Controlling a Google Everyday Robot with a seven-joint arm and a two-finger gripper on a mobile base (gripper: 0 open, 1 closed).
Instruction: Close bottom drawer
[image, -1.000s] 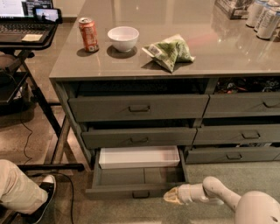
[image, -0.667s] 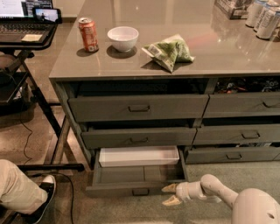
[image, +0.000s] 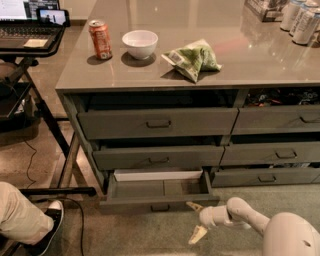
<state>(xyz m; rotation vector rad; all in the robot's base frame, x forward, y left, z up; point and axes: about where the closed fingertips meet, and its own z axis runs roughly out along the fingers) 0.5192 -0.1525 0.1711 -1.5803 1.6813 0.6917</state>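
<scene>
The bottom drawer (image: 160, 196) is a wide dark-grey drawer with a low front panel and a small pull handle (image: 160, 207). It stands pulled out at the foot of the cabinet's left column. Its white tray insert (image: 157, 175) shows at the back, partly under the drawer above. My gripper (image: 196, 220) is low at the drawer's front right corner, just in front of the panel. Its two pale fingers are spread apart, one up near the panel edge, one lower toward the floor. It holds nothing.
On the grey countertop (image: 250, 60) stand a red can (image: 100, 39), a white bowl (image: 139, 43), a green chip bag (image: 191, 59) and cans at the back right (image: 300, 20). A person's leg and shoe (image: 25, 220) are at the lower left. A laptop stand (image: 30, 35) is at the left.
The drawer has slid partly in; less of the white tray shows. My gripper has stayed at the drawer's front right corner and its fingers have spread.
</scene>
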